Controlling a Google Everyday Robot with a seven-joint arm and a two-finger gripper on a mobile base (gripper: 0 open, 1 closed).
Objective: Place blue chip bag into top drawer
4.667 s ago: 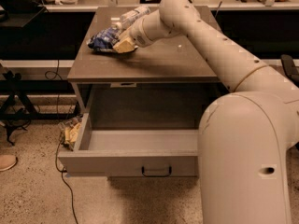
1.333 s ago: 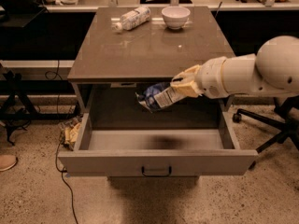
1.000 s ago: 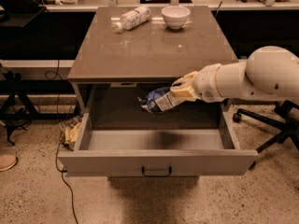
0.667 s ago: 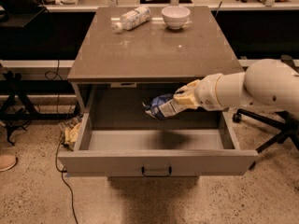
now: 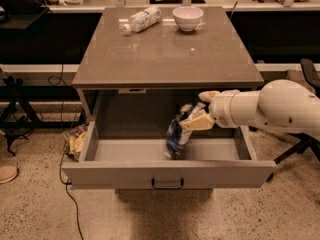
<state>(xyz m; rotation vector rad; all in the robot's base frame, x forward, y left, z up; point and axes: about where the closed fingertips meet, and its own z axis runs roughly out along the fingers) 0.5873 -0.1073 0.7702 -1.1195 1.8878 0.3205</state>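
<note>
The top drawer (image 5: 120,150) of the grey-brown cabinet is pulled wide open, its front panel with a small dark handle (image 5: 167,184) facing me. The blue chip bag (image 5: 176,133), dark blue and crumpled, falls free and upright inside the drawer, its lower end close to the drawer floor. My gripper (image 5: 197,115) reaches in from the right on a white arm (image 5: 280,106) and sits against the upper end of the bag, its cream fingers (image 5: 199,121) at the bag's top.
On the cabinet top (image 5: 165,59) lie a clear water bottle (image 5: 141,20) at the back left and a white bowl (image 5: 188,18) at the back centre. A cable and clutter (image 5: 75,141) lie on the floor at left. A chair base (image 5: 300,144) stands at right.
The gripper with the bag has moved down from just under the cabinet top into the drawer; the bag now falls free, more upright and lower.
</note>
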